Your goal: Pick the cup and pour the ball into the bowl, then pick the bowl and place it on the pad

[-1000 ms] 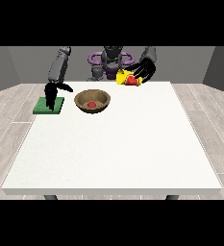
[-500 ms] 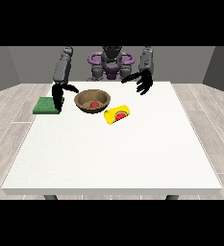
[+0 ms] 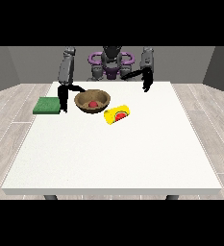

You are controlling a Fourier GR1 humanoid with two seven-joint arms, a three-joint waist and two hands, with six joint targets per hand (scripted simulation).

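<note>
Lying on its side on the white table, the yellow cup sat just in front of the brown bowl — a second before, it was up in the hand at the view's right, and half a second before it had just landed on the table. That hand had let it go and pulled back up, well away from the cup. It held nothing now, but I could not tell if its fingers were straight or curled.

The red ball sat inside the bowl, so the pouring part looked done.

The hand at the view's left hung between the green pad and the bowl, a bit closer to the bowl than it was earlier. One part of it reached toward the bowl's rim, but I could not tell if it touched or gripped it.

So the next job was likely the bowl — grab it and set it on the pad, which waited just beside it.
</note>
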